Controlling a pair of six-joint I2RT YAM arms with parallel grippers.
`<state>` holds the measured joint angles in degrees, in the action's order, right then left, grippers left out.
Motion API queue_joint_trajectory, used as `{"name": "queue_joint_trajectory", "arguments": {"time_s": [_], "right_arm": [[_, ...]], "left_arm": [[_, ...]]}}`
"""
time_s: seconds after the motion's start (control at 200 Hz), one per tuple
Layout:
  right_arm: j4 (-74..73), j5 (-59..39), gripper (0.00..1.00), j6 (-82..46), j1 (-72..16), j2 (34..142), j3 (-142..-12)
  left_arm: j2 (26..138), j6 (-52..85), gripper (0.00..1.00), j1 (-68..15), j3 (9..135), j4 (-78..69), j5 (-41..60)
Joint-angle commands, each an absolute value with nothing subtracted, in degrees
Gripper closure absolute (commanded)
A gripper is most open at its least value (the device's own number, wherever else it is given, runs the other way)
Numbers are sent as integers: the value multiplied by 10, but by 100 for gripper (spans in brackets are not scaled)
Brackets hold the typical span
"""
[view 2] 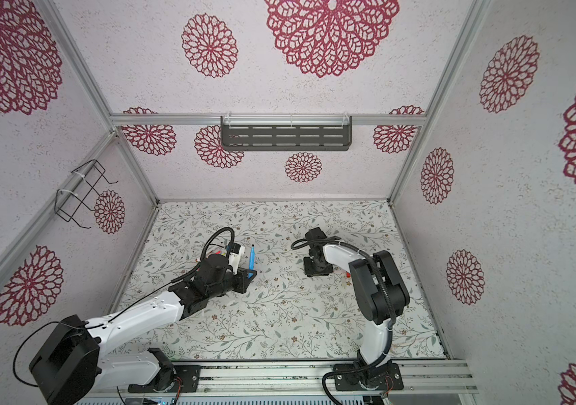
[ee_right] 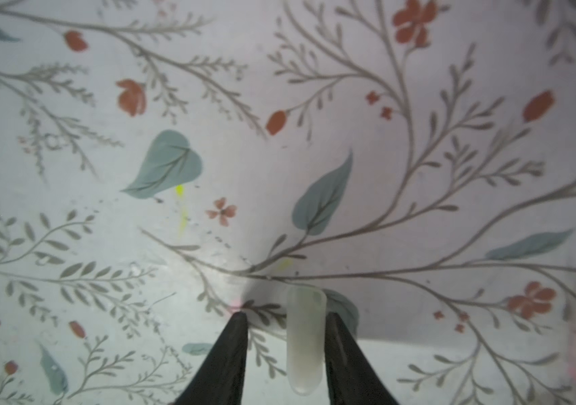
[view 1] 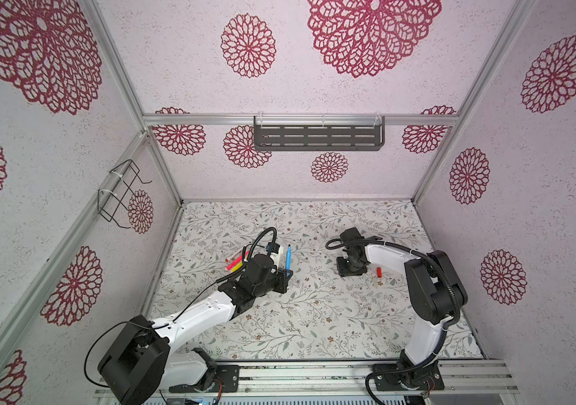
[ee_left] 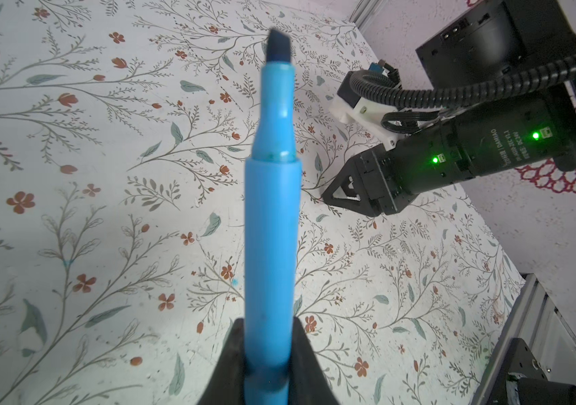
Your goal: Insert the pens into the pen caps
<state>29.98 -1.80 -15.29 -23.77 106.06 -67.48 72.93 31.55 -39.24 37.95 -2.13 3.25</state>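
The left gripper was clamped on the tail end of the blue pen, holding it off the floral table with its bare dark tip pointing away from the wrist. The pink pen and the yellow pen lay side by side on the table just beside that arm, partly hidden by its wrist. The right gripper pointed down at the table with its jaws parted around a clear pen cap, which lay between the fingers close against one of them and with a gap to the other, so it was straddled rather than gripped. A red pen cap stood on the table near the right arm. A dark slotted shelf hung from the rail on the back wall and a black wire basket was tied to the frame on the left wall; the pens and caps seen were down at table level except the blue pen held above it, all, well apart from both
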Motion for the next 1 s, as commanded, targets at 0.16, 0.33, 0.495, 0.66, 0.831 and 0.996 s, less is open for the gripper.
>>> {"name": "queue_joint_trajectory", "arguments": {"time_s": [0.16, 0.33, 0.495, 0.66, 0.831, 0.996], "right_arm": [[300, -62, 57, -138, -236, 1059, -696], [290, -77, 54, -140, -236, 1059, -695], [292, -86, 53, -132, -243, 1068, -705], [285, -97, 53, -124, -257, 1070, -707], [272, -138, 53, -121, -269, 1072, -702], [273, -152, 54, -114, -287, 1077, -705]], "left_arm": [[712, 310, 97, -384, 369, -22, 24], [705, 313, 97, -384, 366, -21, 22], [701, 312, 97, -382, 364, -20, 22], [696, 312, 97, -380, 364, -18, 22], [691, 310, 97, -376, 366, -12, 21], [682, 309, 97, -374, 363, -8, 19]]}}
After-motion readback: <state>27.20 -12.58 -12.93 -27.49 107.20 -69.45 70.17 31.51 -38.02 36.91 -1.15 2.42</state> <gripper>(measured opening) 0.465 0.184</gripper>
